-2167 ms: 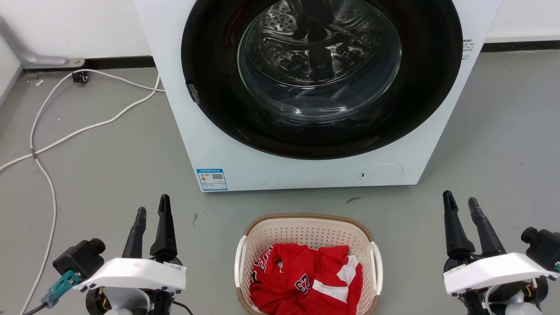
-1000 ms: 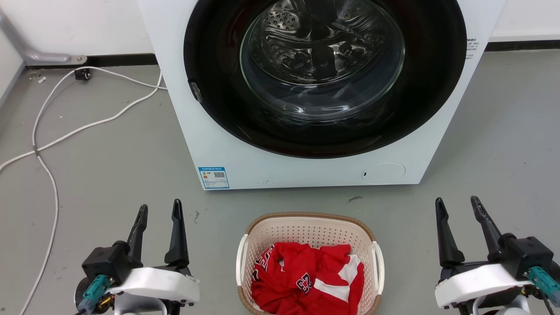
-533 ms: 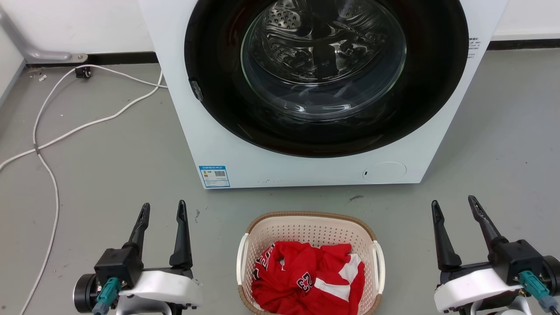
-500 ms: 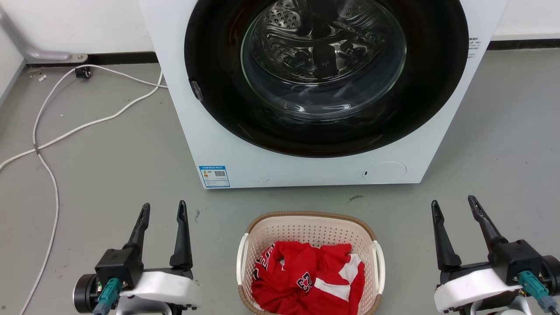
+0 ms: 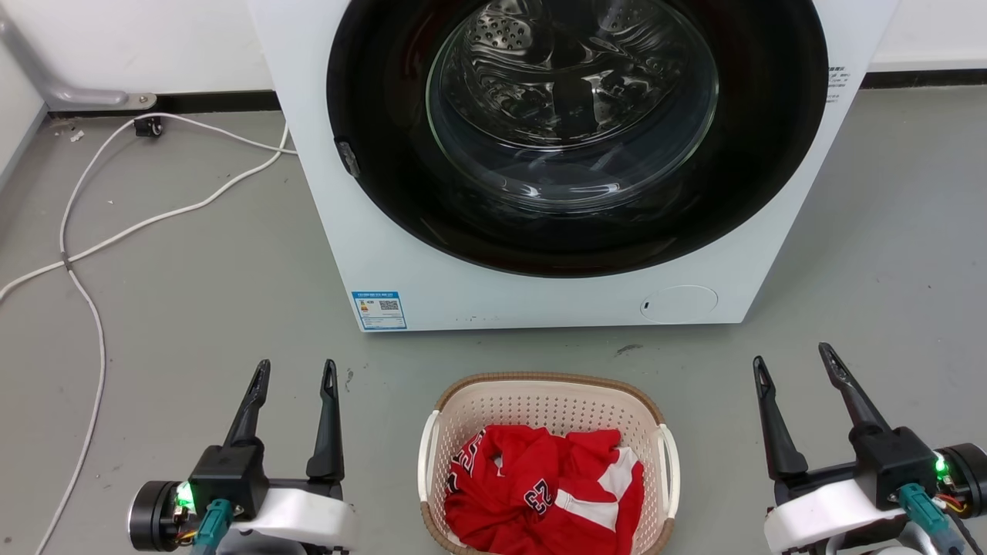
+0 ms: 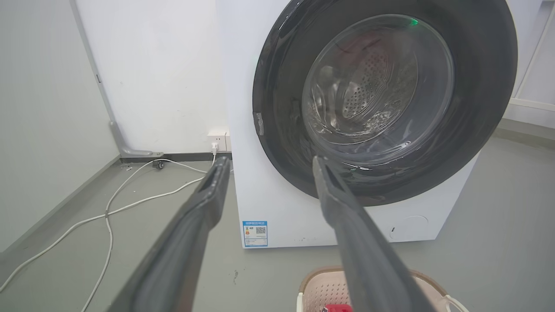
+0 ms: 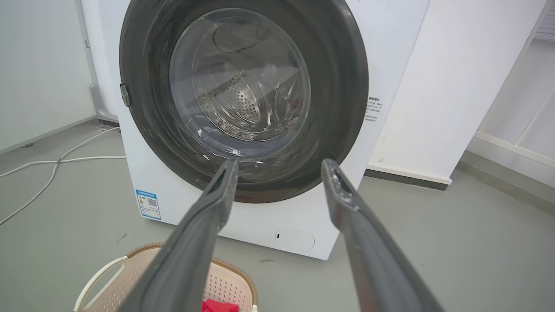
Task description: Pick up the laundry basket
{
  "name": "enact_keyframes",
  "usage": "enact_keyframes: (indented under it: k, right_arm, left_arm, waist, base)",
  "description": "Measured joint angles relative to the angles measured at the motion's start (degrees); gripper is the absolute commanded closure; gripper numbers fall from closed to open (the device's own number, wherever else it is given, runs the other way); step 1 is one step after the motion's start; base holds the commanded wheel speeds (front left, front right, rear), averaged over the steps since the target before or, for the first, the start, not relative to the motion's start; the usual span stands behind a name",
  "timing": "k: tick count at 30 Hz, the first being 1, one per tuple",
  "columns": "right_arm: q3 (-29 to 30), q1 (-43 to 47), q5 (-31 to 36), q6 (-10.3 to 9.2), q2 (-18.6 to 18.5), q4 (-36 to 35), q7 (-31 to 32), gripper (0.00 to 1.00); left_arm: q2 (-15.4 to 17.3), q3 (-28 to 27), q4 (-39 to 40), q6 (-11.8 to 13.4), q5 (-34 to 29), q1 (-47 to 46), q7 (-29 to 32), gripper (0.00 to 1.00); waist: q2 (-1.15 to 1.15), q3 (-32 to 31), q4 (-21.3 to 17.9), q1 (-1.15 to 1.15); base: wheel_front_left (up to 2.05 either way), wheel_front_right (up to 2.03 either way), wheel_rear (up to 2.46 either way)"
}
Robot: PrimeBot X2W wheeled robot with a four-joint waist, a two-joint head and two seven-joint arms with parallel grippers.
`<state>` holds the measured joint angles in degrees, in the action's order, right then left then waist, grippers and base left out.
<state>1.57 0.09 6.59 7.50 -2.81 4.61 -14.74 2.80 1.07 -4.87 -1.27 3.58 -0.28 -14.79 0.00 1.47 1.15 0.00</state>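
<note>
Two end effectors flank the laundry basket (image 5: 540, 381), which sits on the grey floor (image 5: 193, 308) at 6 o'clock in the head view, well apart from both of them. The left end effector (image 5: 297, 364) is at the basket's 9 o'clock and the right end effector (image 5: 793, 356) at its 3 o'clock. Each has its two dark fingers spread with bare floor between them, holding nothing, and the tips point toward 12 o'clock. The basket's brown rim and white side handles are clear of any contact. A crumpled red garment (image 5: 540, 493) with white panels and the number 23 lies inside it, toward the near end.

At the basket's 12 o'clock stands a white washing machine (image 5: 385, 254). Its round dark door (image 5: 771, 154) faces the robot and the steel drum shows through the glass. A blue label (image 5: 378, 308) sits at the machine's lower front corner, at 10 o'clock from the basket. A white cable (image 5: 85, 247) trails over the floor at 8 to 9 o'clock of the machine.

From the left wrist, a piece of the basket shows at 5 o'clock under the fingers; from the right wrist, it shows at 7 o'clock with one white handle in sight.
</note>
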Motion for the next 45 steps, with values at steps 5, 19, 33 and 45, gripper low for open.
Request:
enact_keyframes:
  k: [5, 19, 33, 45]
  right_arm:
    - [0.0, 0.1, 0.9, 0.01, 0.0, 0.1, -0.3, 0.00]
    - [0.4, 0.2, -0.2, 0.00, 0.0, 0.4, -0.3, 0.00]
    - [0.3, 0.1, -0.6, 0.00, 0.0, 0.5, -0.3, 0.00]
    - [-2.1, -7.2, 2.7, 0.01, 0.0, 9.7, -0.4, 0.00]
  left_arm:
    - [0.0, 0.0, 0.0, 0.3, -1.3, 0.1, -0.1, 0.00]
    - [0.0, 0.0, -0.5, 0.3, -1.1, 0.3, -0.1, 0.00]
    - [0.0, -0.2, -0.7, 0.4, -0.9, 0.3, -0.2, 0.00]
    - [0.0, -1.0, -12.6, -2.1, -0.3, -8.5, -0.3, 0.00]
  waist:
    - [0.00, 0.0, 0.0, 0.00]
    - [0.00, 0.0, 0.0, 0.00]
    - [0.00, 0.3, 0.0, 0.00]
    - [0.00, 5.3, -0.2, 0.00]
  base:
    - [0.00, 0.00, 0.00]
    - [0.00, 0.00, 0.00]
    - [0.00, 0.00, 0.00]
    - [0.00, 0.00, 0.00]
